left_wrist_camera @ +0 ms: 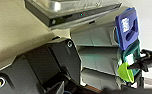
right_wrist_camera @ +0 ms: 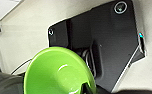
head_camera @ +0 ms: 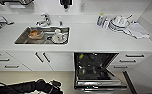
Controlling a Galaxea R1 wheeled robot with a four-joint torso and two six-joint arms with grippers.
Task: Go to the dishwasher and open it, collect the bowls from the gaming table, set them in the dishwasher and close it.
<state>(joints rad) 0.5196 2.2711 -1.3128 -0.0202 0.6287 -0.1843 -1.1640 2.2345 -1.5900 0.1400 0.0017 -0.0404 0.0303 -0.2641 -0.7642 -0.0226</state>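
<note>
Dishwasher (head_camera: 97, 71) door down, racks exposed, below white worktop (head_camera: 97, 37). Right end effector (right_wrist_camera: 85, 87) pinching green bowl (right_wrist_camera: 58, 72). Left end effector state: cannot tell.

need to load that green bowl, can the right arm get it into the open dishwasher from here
Probably yes: the dishwasher door is down, nothing blocks the rack, and the green bowl is at the right gripper.
</note>
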